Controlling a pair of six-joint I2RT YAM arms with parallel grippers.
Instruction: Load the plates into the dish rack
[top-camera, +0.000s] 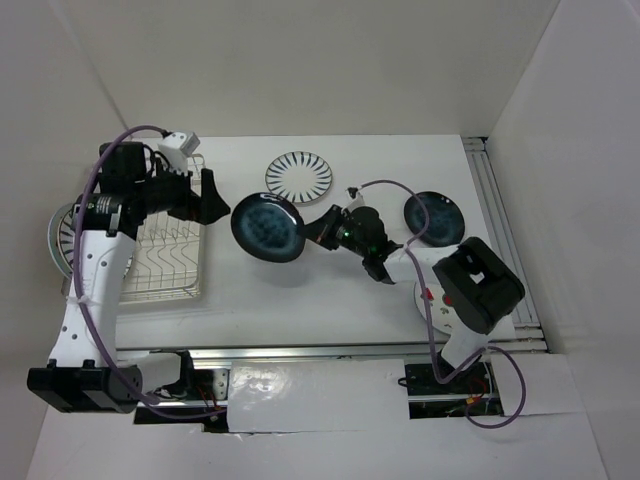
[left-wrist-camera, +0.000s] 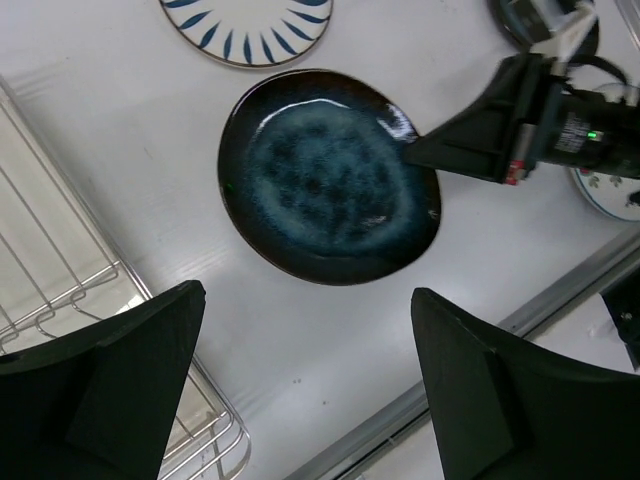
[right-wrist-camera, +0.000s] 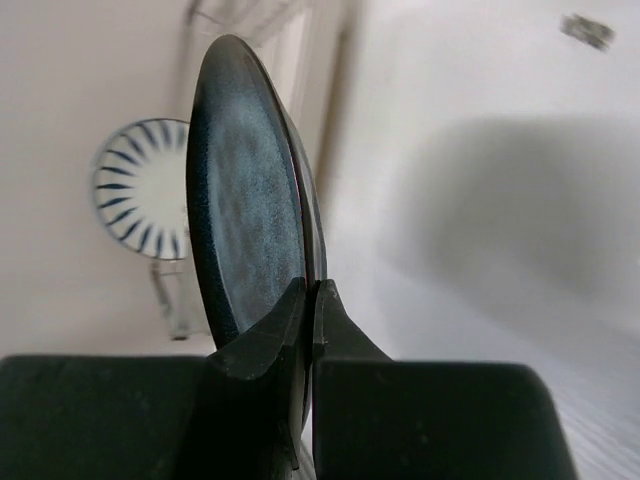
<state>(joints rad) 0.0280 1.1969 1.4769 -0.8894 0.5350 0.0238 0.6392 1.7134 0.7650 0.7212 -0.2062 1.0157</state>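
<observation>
Right end effector (top-camera: 308, 232) clamps the dark blue plate (top-camera: 267, 227) at its rim; left end effector (top-camera: 205, 195) stands open beside the dish rack (top-camera: 170, 262)

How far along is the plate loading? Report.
Done: unclear; a striped plate near the rack is half hidden by the left arm. In hand: the right hand pinches a blue plate, near the open left hand. Left: a second striped plate and second blue plate on the table.
</observation>
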